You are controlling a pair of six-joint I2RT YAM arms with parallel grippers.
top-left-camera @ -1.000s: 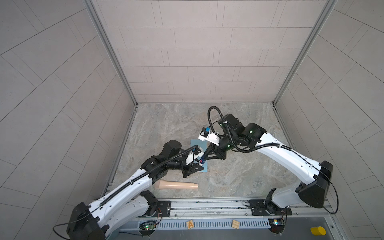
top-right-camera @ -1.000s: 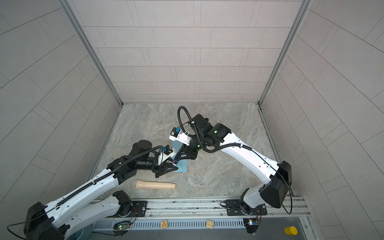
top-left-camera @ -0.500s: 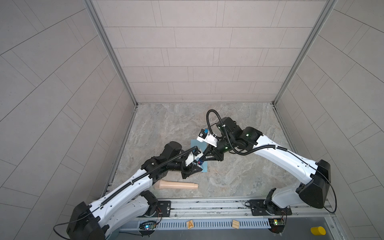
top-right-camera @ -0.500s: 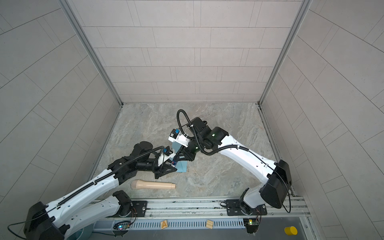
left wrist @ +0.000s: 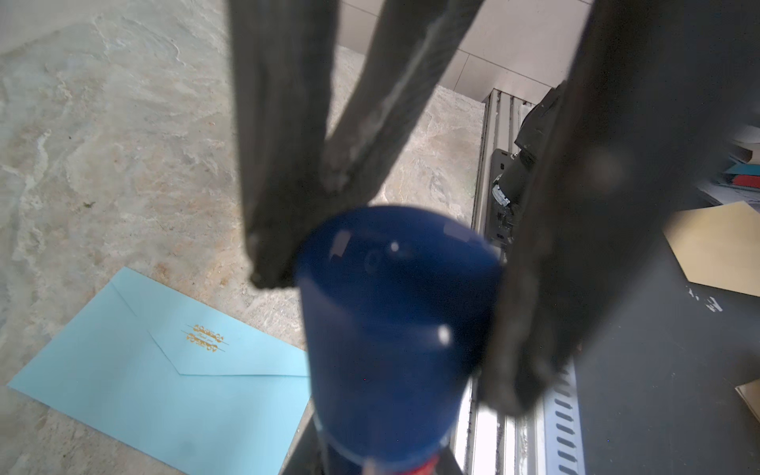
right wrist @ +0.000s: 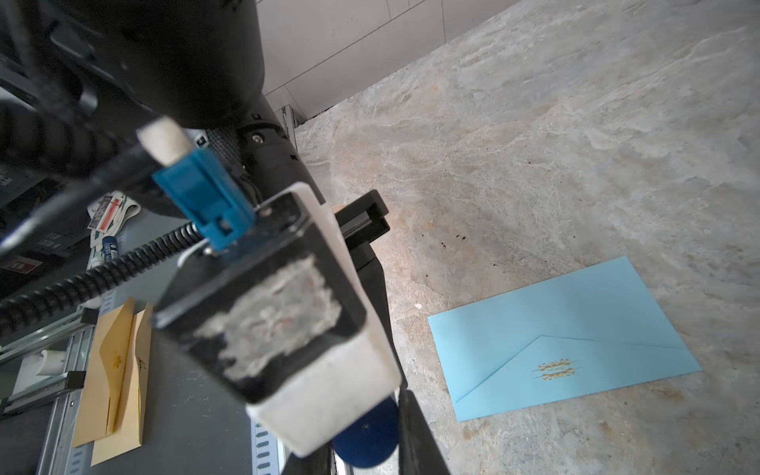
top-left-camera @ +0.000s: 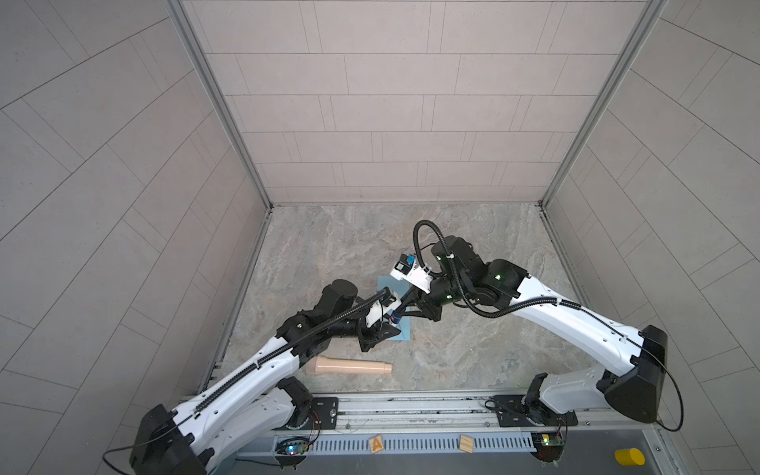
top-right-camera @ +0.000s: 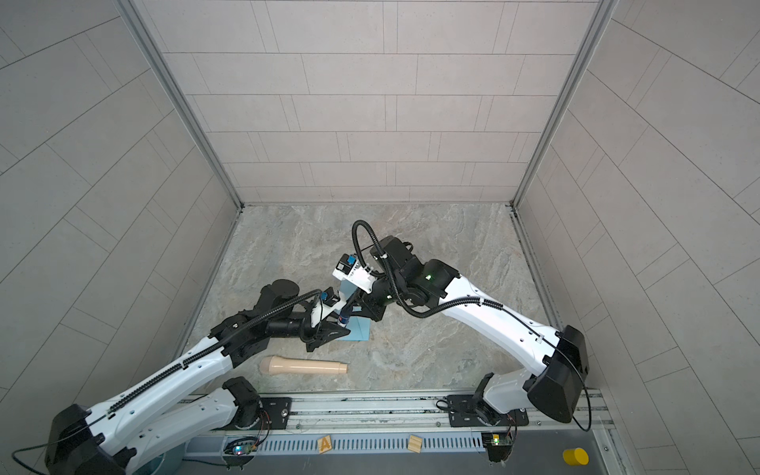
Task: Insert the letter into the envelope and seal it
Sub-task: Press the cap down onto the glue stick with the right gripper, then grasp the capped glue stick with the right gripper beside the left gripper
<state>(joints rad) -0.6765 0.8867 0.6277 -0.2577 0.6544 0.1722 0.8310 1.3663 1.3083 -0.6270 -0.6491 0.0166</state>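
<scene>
1. The envelope (left wrist: 123, 370) is smooth, matt light blue paper. The small mark on its flap is shiny gold print.
2. The dark blue tube (left wrist: 382, 370) is glossy plastic with bright glints on it.
3. The left gripper (left wrist: 390, 335) has fingers (left wrist: 575, 205) of a dull black, faintly grainy material.
4. The table (top-left-camera: 473, 246) looks like veined stone with a matt finish.
5. The arms' white shells (top-left-camera: 584, 329) are smooth plastic with a slight sheen.
6. The beige cylinder (top-left-camera: 349, 366) is smooth and matt; its material is unclear.
7. The rail (top-left-camera: 411, 407) is bare grey metal, and the two small blocks (top-left-camera: 376, 444) are wood.
</scene>
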